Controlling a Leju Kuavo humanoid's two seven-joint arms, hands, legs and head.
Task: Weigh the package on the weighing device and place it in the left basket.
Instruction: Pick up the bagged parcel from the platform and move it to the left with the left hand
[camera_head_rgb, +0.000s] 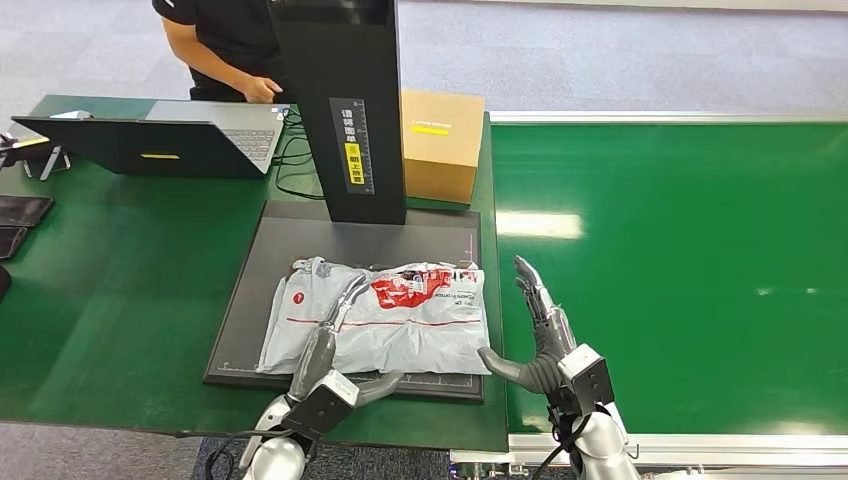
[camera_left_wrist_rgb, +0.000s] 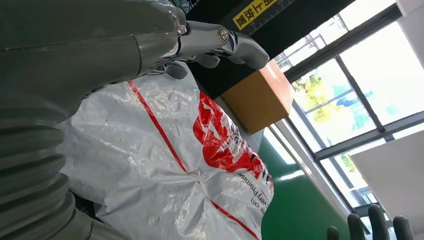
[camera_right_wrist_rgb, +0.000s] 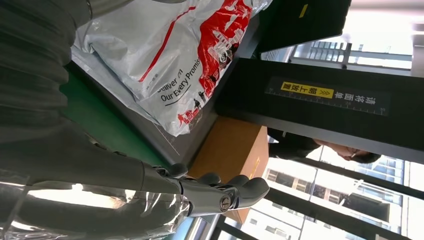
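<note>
Glossy green table (camera_head_rgb: 120, 300); crinkled plastic package (camera_head_rgb: 400, 315) on flat scale (camera_head_rgb: 250, 300); both robot hands spread, empty.

The package (camera_head_rgb: 380, 315) is crinkled, glossy grey plastic film on a matt dark weighing device (camera_head_rgb: 250, 300), beside a seemingly cardboard box (camera_head_rgb: 440, 145) and shiny green table (camera_head_rgb: 110, 300).

The post (camera_head_rgb: 340, 100) is cut off by the top edge in the head view; its label print is too small to read. The person (camera_head_rgb: 225, 45) at upper left is cropped above the shoulders. The left hand (camera_head_rgb: 325, 365) covers part of the package (camera_head_rgb: 400, 315), so contact beneath the fingers cannot be judged. The box (camera_head_rgb: 442, 145) is partly hidden behind the post. The laptop (camera_head_rgb: 150, 140) screen faces away.
</note>
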